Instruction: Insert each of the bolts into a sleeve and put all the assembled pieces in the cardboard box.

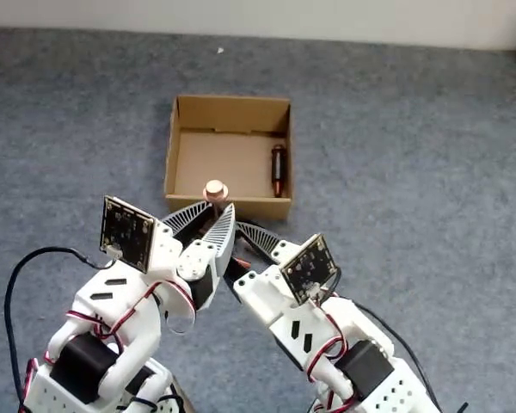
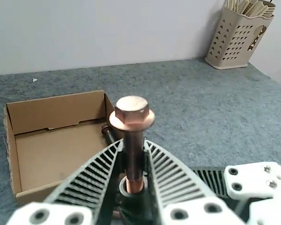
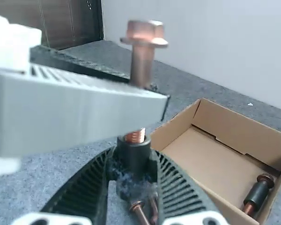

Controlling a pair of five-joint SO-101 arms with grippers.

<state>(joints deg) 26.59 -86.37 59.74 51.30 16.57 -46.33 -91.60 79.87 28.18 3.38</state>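
Just near of the cardboard box [image 1: 228, 103], left to right: left gripper [image 2: 133, 145], jaws clamped on an upright copper bolt [image 2: 131, 117] whose tip enters a black sleeve [image 3: 133, 151]; right gripper [image 3: 133, 157], jaws clamped on that sleeve; one assembled piece [image 1: 278, 169] lying inside the box along its right wall.

Two white plastic robot arms [image 1: 120, 305] with black servo blocks [image 1: 82, 366], twisted red-and-white cables [image 1: 322, 351], dark square circuit boards [image 1: 126, 232] and ribbed black fingers [image 2: 89, 183].
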